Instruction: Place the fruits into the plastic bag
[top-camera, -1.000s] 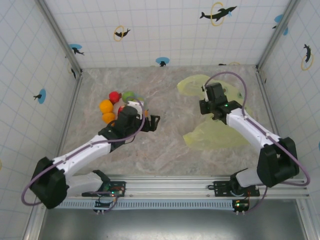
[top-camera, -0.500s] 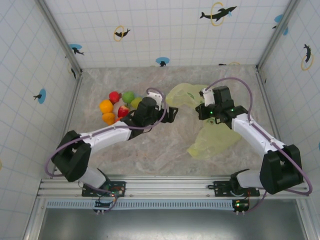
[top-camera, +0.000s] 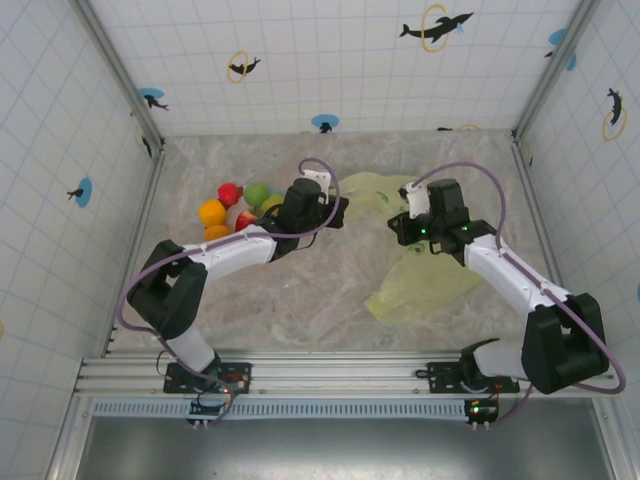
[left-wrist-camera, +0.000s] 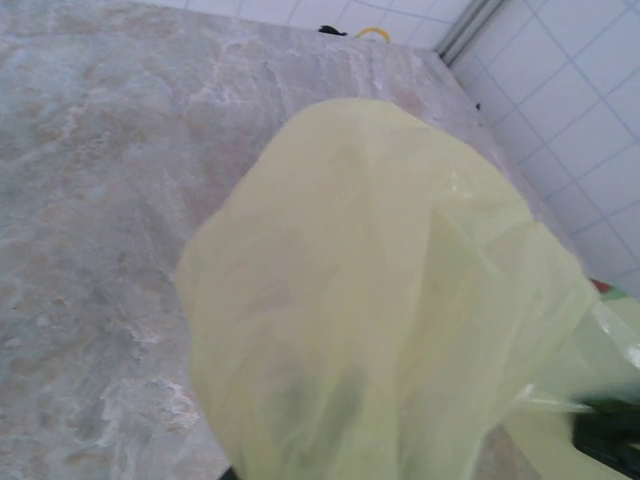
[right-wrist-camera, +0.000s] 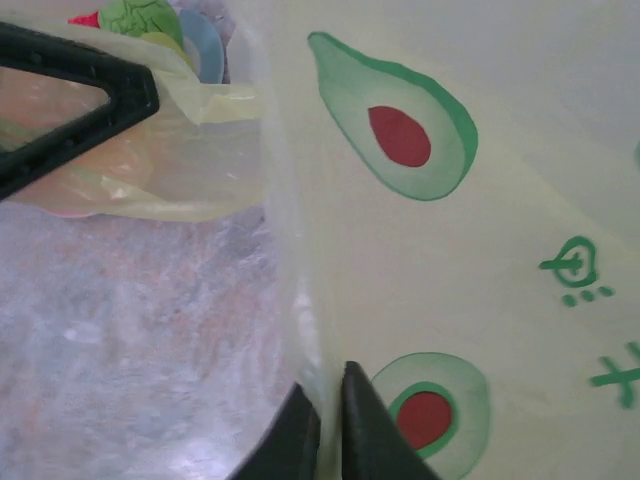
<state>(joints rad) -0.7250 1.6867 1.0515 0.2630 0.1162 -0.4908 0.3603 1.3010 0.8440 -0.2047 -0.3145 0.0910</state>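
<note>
Left gripper (top-camera: 338, 208) (nearly closed) has swung from fruits (top-camera: 212, 212) to bag (top-camera: 425, 275); right gripper (right-wrist-camera: 322, 402) pinches bag: mouth-opening probably next.

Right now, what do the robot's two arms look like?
The left arm and right arm are white tubes with chunky black joints. A thin purple cable loops along each. Each arm ends in a black tool: the left tool and the right tool.
</note>
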